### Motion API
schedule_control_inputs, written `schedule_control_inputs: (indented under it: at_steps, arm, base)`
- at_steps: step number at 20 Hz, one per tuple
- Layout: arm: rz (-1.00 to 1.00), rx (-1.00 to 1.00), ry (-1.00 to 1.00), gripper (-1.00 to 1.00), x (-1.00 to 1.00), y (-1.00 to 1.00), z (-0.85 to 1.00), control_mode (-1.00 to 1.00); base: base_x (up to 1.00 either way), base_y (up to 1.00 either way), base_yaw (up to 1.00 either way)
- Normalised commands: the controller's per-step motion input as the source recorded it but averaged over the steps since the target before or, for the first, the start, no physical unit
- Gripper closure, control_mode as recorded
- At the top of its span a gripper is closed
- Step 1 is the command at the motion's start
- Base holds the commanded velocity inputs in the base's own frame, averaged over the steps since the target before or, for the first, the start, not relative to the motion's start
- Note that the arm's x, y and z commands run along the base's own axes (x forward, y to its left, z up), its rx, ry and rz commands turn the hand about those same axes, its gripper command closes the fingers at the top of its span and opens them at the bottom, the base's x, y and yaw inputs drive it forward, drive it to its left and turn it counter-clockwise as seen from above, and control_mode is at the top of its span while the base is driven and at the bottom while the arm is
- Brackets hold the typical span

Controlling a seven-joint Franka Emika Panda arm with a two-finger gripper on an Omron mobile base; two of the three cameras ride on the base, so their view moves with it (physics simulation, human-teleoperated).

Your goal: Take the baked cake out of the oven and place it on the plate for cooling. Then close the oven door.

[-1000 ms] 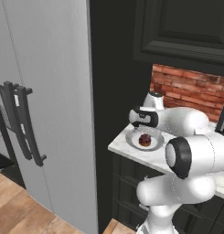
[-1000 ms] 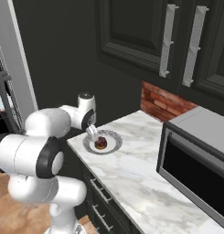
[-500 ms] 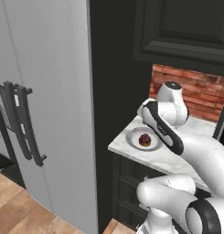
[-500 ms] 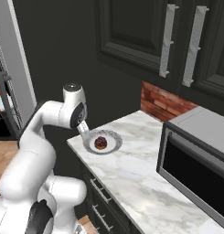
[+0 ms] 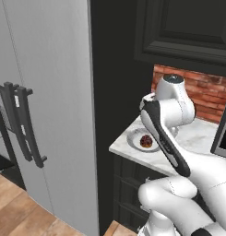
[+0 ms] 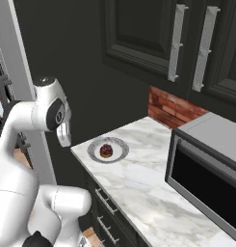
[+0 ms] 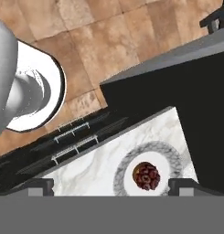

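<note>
The marble counter (image 6: 138,183) runs along the wall below the dark cabinets, and the black microwave (image 6: 208,178) takes up its far right end. At the counter's left front corner, close to both edges, sits the plate (image 6: 118,147), and the small dark cake (image 6: 106,150) rests at its middle, so that half of the job looks finished. The cake (image 7: 146,176) appears light and crumbly, likely to dent or shed under a hard pinch; if it needed shifting, I would carry the stiff plate (image 7: 127,164) by its raised rim instead. The gripper (image 7: 111,186) hangs higher up and off to the side of the plate, with nothing between its fingertips (image 7: 40,186), which stand wide apart at either side of the hand view. What remains, I judge, is the oven door, off to the left beyond the tall grey panel (image 5: 54,115): a wide, rigid, fairly heavy flap, best taken by its bar handle or pushed along its free edge.
</note>
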Motion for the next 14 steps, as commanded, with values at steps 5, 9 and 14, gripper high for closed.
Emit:
schedule_control_inputs:
  at_steps: [5, 9, 14]
  arm:
    - [-0.91, 0.01, 0.14, -1.00, -0.01, 0.00, 0.00, -1.00]
    - [-0.86, 0.17, 0.07, -1.00, -0.22, 0.01, 0.09, -1.00]
    - [-0.71, 0.25, -0.06, -1.00, -0.63, 0.20, 0.10, -1.00]
  base:
    - [0.00, 0.00, 0.00]
    - [0.00, 0.00, 0.00]
    - [0.00, 0.00, 0.00]
